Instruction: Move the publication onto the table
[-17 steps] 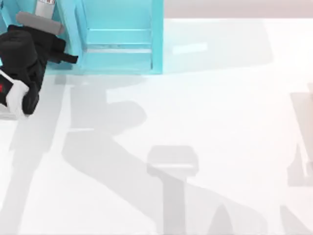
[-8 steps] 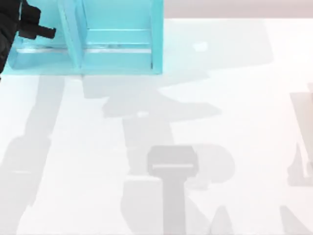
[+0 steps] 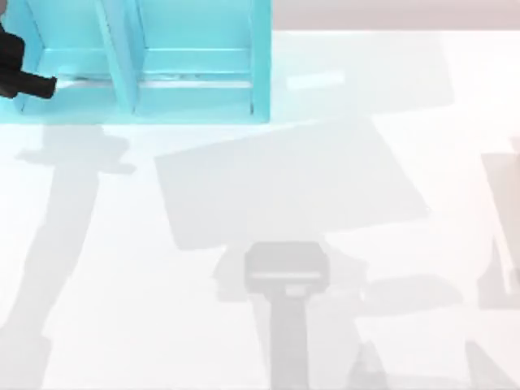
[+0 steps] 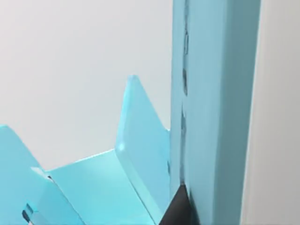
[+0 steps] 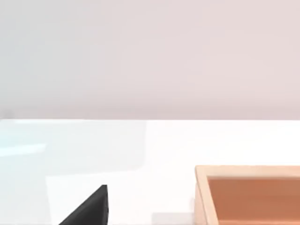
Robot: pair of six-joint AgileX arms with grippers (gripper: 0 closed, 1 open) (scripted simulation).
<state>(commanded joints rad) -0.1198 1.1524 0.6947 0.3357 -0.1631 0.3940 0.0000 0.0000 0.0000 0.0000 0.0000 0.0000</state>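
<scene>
Overhead view straight down on the table (image 3: 341, 203) and shelf unit (image 3: 195, 73); left wrist camera hard against that shelf.

Table (image 3: 325, 244) lies open; shelf unit (image 3: 195, 73) blocks far left

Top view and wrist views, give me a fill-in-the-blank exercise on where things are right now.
1. On the white table, the turquoise shelf unit stands at the far ____ corner of the top view.
2. The left gripper, beside the shelf unit, is coloured ____.
3. The open brown box shows in the ____ wrist view.

Missing words: left; black; right
</scene>
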